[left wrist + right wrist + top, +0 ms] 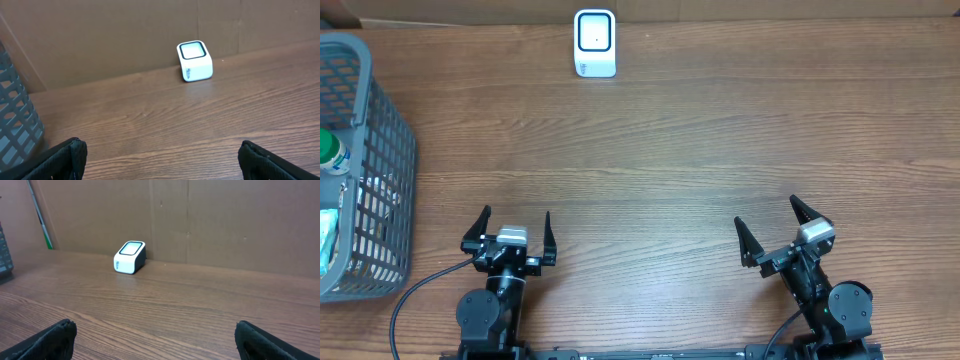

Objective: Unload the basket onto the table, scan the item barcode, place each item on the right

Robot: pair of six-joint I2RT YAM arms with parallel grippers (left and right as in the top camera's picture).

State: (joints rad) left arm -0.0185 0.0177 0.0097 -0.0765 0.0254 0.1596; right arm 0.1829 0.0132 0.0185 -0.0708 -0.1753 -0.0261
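Left pincer [516, 213] and right pincer [766, 209] gape empty; items [328, 150] in the basket [390, 160] lie left of the left pincer, the nearer one.

The place looks like a mock shop checkout set up for testing. A wood-grain counter [670, 150] carries a small white barcode scanner [595, 43] and a grey mesh shopping basket [382, 150] holding goods. Plain brown cardboard panels [225, 220] stand behind.

Both arms hover above the counter, left claw [516, 220] and right claw [766, 211] spread wide.
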